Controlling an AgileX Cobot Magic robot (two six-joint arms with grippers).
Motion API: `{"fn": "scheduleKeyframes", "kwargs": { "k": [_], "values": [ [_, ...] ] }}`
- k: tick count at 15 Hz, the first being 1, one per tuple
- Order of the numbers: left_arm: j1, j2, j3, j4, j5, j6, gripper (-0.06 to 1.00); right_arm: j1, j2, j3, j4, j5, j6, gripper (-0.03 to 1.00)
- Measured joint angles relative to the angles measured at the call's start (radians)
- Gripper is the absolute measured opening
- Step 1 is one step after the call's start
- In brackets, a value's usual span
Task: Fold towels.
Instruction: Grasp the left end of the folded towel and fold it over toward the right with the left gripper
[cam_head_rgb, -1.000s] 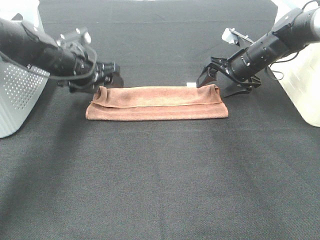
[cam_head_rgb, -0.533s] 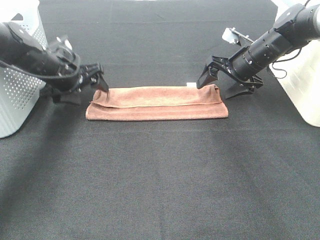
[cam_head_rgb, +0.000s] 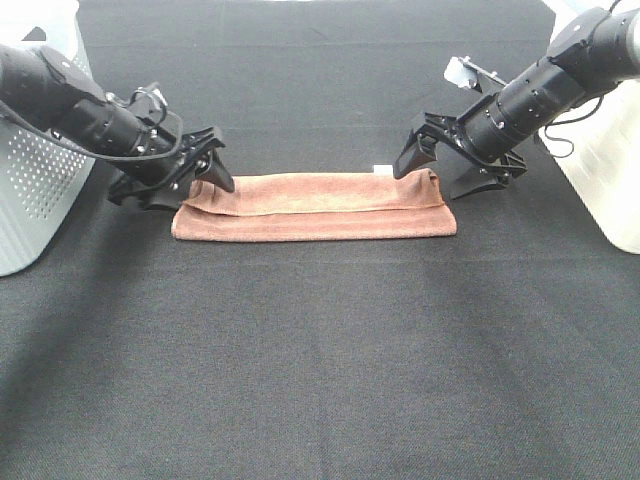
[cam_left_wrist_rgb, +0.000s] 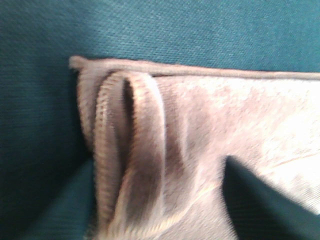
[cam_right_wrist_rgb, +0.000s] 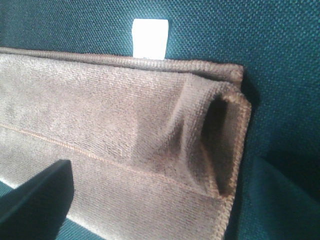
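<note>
The reddish-brown towel (cam_head_rgb: 315, 205) lies folded into a long narrow strip on the black table, with its small white tag (cam_head_rgb: 381, 168) at the far edge. My left gripper (cam_head_rgb: 213, 165) is open, its fingers straddling the strip's left end. The left wrist view shows that end's looped fold (cam_left_wrist_rgb: 135, 150) between the fingers (cam_left_wrist_rgb: 260, 200). My right gripper (cam_head_rgb: 428, 178) is open over the right end. The right wrist view shows the towel (cam_right_wrist_rgb: 110, 115), the tag (cam_right_wrist_rgb: 150, 37) and a raised fold between the fingers (cam_right_wrist_rgb: 35, 200). Neither gripper holds anything.
A white perforated basket (cam_head_rgb: 30, 200) stands at the left edge behind my left arm. A white container (cam_head_rgb: 610, 180) stands at the right edge beside my right arm. The black table surface (cam_head_rgb: 320, 360) stretches in front of the towel.
My left gripper came down and now sits open over the towel's left end. My right gripper has barely moved. The towel lies as before.
</note>
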Motion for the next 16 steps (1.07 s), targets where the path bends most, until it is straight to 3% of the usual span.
{"fn": "scheduleKeyframes", "kwargs": {
  "k": [3, 4, 6, 9, 11, 12, 14, 16],
  "values": [
    [-0.002, 0.014, 0.0, -0.001, 0.01, -0.01, 0.08, 0.0, 0.0, 0.0, -0.004, 0.001, 0.0, 0.89],
    [-0.003, 0.015, 0.0, -0.001, 0.01, -0.01, 0.04, 0.0, 0.0, 0.0, -0.004, 0.001, 0.0, 0.89],
    [-0.004, 0.01, 0.0, 0.012, 0.01, -0.01, 0.04, 0.0, 0.0, 0.0, -0.004, 0.001, 0.0, 0.89],
    [-0.008, -0.006, -0.077, 0.177, 0.084, -0.113, 0.04, 0.0, 0.0, 0.0, -0.006, 0.001, 0.0, 0.89],
    [-0.009, -0.008, -0.187, 0.35, 0.203, -0.225, 0.04, 0.0, 0.0, 0.0, -0.007, 0.011, 0.0, 0.89],
    [-0.009, -0.009, -0.276, 0.458, 0.314, -0.29, 0.04, 0.0, 0.0, 0.0, -0.007, 0.016, 0.0, 0.89],
    [-0.009, -0.009, -0.394, 0.557, 0.456, -0.335, 0.04, 0.0, 0.0, 0.0, -0.007, 0.016, 0.016, 0.89],
    [-0.009, -0.009, -0.445, 0.574, 0.515, -0.346, 0.04, 0.0, 0.0, 0.0, -0.007, 0.017, 0.02, 0.89]
  ]
}}
